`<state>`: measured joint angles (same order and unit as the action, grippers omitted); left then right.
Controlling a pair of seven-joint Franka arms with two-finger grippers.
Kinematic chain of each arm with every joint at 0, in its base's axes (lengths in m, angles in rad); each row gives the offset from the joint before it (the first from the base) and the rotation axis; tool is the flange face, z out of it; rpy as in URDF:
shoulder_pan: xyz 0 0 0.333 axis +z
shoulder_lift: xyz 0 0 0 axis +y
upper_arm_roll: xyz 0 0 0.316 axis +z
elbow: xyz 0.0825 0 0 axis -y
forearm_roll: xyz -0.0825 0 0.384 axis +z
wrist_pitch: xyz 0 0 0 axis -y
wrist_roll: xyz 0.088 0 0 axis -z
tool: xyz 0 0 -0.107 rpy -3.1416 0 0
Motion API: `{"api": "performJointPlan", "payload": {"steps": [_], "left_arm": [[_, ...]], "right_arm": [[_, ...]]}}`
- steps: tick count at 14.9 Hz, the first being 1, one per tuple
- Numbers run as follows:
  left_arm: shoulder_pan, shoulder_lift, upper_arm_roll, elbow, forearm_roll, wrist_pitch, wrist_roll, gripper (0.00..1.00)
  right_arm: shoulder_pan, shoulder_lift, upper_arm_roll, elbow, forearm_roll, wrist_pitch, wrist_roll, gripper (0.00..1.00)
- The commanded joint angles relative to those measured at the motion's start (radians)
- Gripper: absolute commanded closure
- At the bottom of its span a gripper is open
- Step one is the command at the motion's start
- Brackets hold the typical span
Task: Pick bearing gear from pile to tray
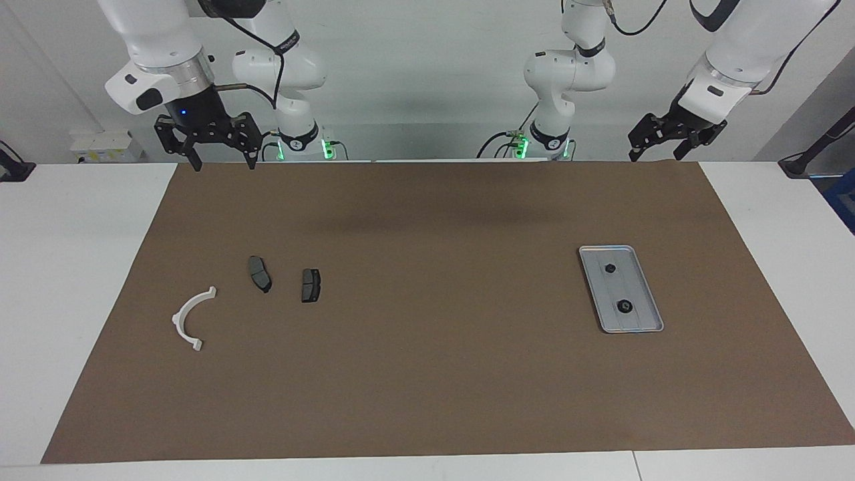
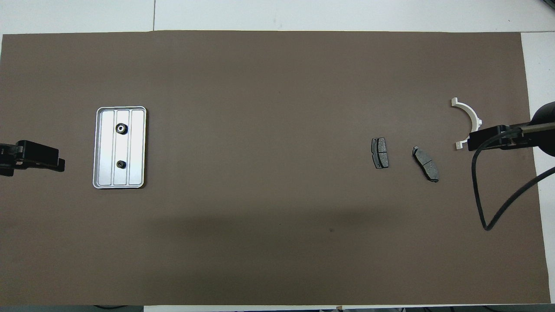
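Observation:
The silver tray [image 1: 638, 294] [image 2: 134, 147] lies on the brown mat toward the left arm's end. Two small black round bearing gears [image 1: 609, 268] [image 2: 122, 128] rest on its floor, one nearer the robots than the other [image 1: 625, 306] [image 2: 121, 164]. The pile toward the right arm's end shows a white half-ring bracket [image 1: 179, 319] [image 2: 470, 113] and two dark brake pads [image 1: 260, 274] [image 2: 426, 163], the second [image 1: 310, 285] [image 2: 380, 152] beside the first. My right gripper [image 1: 224, 164] hangs open over the mat's right end, holding nothing. My left gripper [image 1: 654, 155] hangs open and holds nothing, over the mat's left end.
The brown mat [image 1: 427, 374] covers most of the white table [image 1: 73, 267]. A black cable [image 2: 481, 190] loops down from the right arm over the mat near the bracket.

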<state>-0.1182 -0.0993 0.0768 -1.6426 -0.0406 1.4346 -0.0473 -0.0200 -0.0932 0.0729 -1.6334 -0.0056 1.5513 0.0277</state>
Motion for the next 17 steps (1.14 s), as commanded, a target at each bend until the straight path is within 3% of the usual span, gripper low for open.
{"api": "performJointPlan", "payload": {"steps": [1,17], "left_arm": [[-0.023,-0.005,0.018,-0.002,0.015,0.006,0.02,0.0],[-0.023,-0.013,0.02,-0.009,0.022,-0.006,0.047,0.0]], "right_arm": [[-0.015,-0.014,0.005,-0.006,0.026,-0.013,-0.014,0.0],[-0.015,-0.014,0.005,-0.005,0.026,-0.008,-0.012,0.0]]}}
